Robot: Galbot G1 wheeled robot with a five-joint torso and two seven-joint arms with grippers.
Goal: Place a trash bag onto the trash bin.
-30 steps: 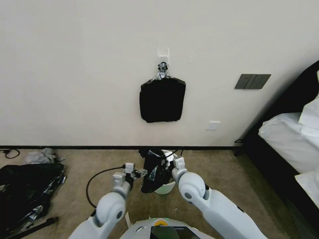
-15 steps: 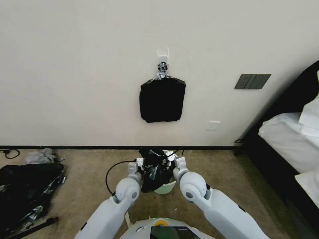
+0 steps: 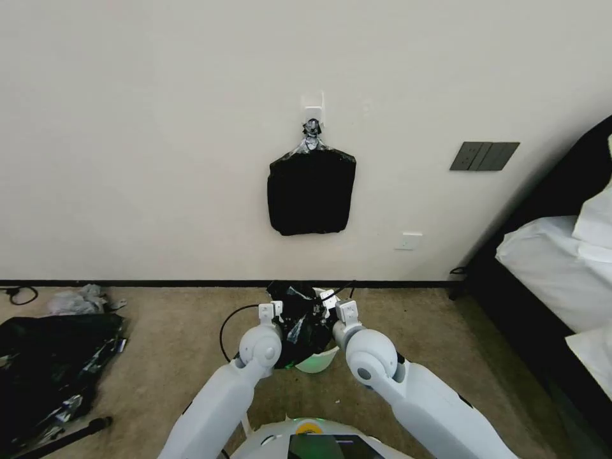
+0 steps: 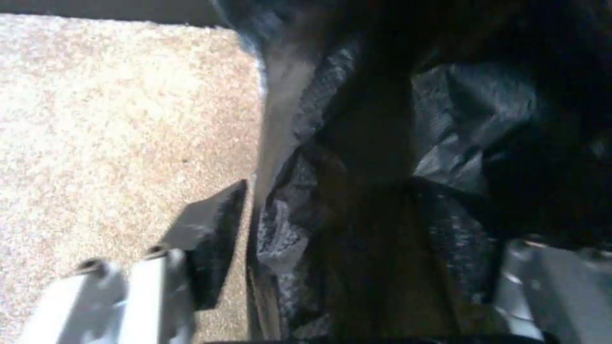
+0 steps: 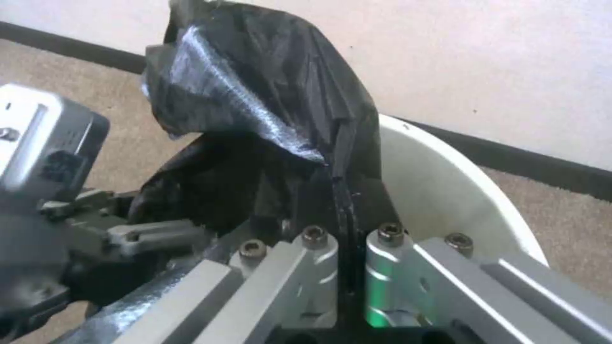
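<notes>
From the head, we saw the trash bag (image 3: pixel 299 325) bunched over the trash bin (image 3: pixel 317 361) between both arms. At the left wrist, the left gripper (image 4: pixel 357 224) stood spread around bag folds. At the right wrist, the right gripper (image 5: pixel 344 239) pinched the bag's edge beside the bin's rim. We judged opening the mouth came next.

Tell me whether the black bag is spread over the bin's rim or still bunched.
Bunched. The thin glossy black trash bag stands crumpled above the cream-white round plastic trash bin, whose rim shows bare beside it.

Trash bag (image 3: pixel 299 325) over trash bin (image 3: pixel 317 361), between arms.
</notes>
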